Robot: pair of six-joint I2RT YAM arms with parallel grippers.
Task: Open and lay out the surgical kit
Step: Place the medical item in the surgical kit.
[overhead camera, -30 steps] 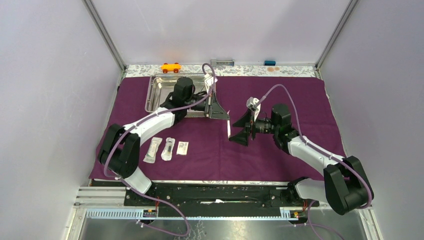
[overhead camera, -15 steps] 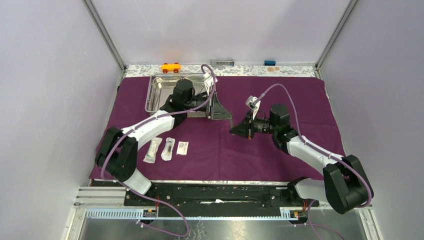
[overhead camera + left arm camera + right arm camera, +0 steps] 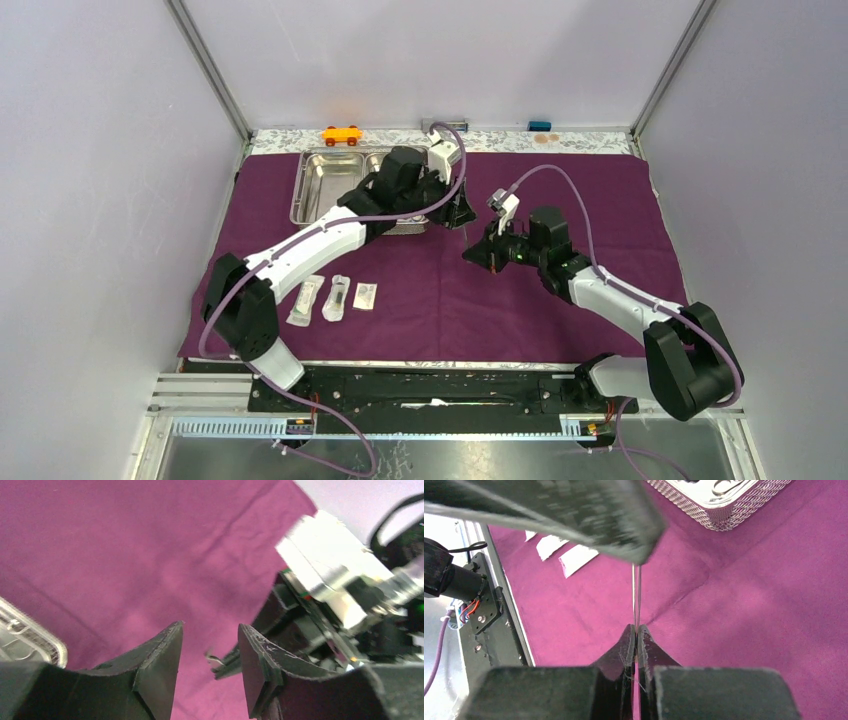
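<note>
Tweezers (image 3: 636, 595): held off the cloth (image 3: 560, 190), just right of the tray (image 3: 300, 190), pointing away from the right fingers toward the left arm.
Right gripper (image 3: 636, 635): pinched fully closed on one end of the tweezers.
Left gripper (image 3: 210, 640): jaws partly apart around the other tip, gripping nothing.
Handling: probably light, thin and springy. The smooth steel may swivel in an end pinch, so a grip on the flat sides nearer mid-length looks safer.
Packets (image 3: 335, 297): three in a row on the near left of the cloth.
Writing: none legible; the packet print is too small.
</note>
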